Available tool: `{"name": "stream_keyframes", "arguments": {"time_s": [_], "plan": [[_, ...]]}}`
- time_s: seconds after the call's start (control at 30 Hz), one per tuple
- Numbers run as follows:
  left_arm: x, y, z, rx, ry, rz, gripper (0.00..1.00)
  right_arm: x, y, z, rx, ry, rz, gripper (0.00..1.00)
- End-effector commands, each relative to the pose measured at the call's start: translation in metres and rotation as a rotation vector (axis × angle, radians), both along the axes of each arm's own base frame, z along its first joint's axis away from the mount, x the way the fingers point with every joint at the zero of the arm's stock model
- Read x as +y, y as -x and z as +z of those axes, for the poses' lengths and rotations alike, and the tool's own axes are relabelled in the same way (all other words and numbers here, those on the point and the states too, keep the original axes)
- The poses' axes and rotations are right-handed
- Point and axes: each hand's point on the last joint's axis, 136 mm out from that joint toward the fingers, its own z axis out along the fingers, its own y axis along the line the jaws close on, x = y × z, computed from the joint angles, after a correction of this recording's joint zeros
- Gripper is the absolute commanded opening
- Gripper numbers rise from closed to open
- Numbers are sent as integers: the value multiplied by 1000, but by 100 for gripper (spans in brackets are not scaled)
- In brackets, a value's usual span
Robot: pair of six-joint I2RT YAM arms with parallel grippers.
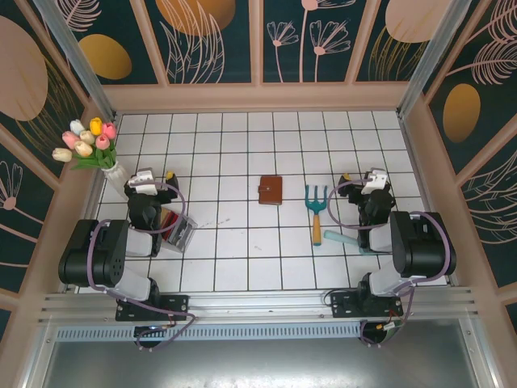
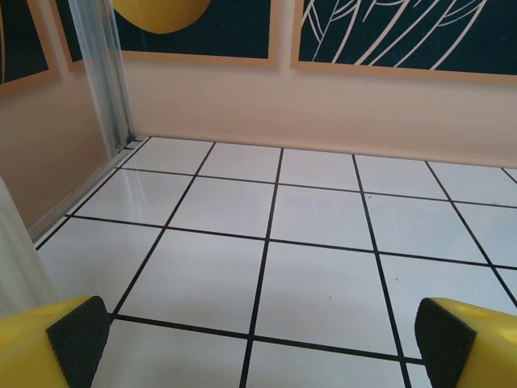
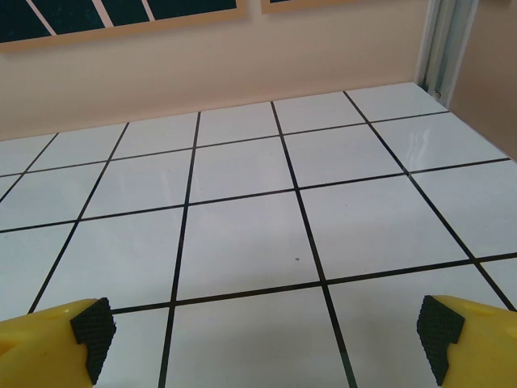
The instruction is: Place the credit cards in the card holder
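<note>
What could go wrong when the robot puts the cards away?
The card holder looks closed, so it may need opening first. The credit cards sit in a clear box near the flower vase; a reach there might tip the vase. The garden fork beside the holder could get bumped.

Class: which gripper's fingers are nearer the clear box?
Left. The left gripper is just behind the clear box, slightly to its left. The right gripper is far off to the right, beyond the garden fork.
</note>
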Motion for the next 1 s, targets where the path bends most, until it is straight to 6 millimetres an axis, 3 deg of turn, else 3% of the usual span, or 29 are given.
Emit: {"name": "stream_keyframes", "arguments": {"time_s": [0.0, 0.7, 0.97], "plan": [[0, -4, 7, -20, -12, -9, 99, 0, -5, 12, -44, -8, 9, 99], [0, -3, 7, -22, -13, -9, 99, 0, -5, 12, -45, -15, 16, 99], [-5, 12, 33, -60, 5, -39, 99, 9, -1, 21, -65, 14, 39, 99]]}}
